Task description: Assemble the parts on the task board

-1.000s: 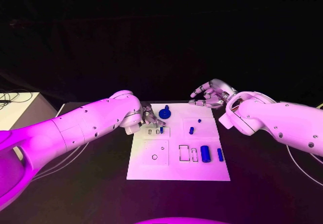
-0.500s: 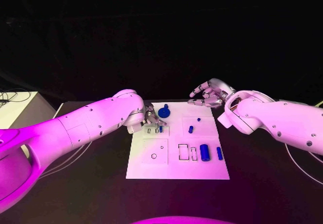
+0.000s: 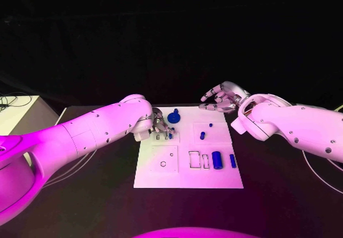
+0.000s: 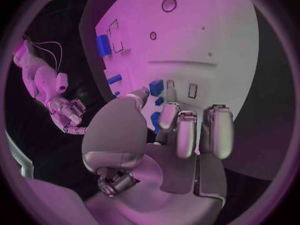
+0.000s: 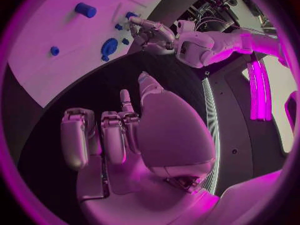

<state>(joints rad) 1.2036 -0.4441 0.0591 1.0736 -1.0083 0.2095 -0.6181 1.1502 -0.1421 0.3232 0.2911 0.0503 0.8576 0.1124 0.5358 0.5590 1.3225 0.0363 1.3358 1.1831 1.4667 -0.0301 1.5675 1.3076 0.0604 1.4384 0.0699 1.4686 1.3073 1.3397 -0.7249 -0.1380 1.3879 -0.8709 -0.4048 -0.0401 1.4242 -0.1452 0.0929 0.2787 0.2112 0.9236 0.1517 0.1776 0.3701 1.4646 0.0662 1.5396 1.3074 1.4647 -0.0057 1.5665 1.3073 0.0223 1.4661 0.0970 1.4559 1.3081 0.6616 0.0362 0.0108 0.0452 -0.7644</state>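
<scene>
Blue part pinched in the left robot hand has stayed over the small slots on the white board, barely lower, so insertion seems near; the right robot hand waits open.

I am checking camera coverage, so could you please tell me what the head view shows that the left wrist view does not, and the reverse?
Head view alone: the whole task board. Left wrist view alone: close up, the left hand with fingertips at a small blue part beside narrow slots. Both: the board, blue parts, the right hand off the board.
</scene>
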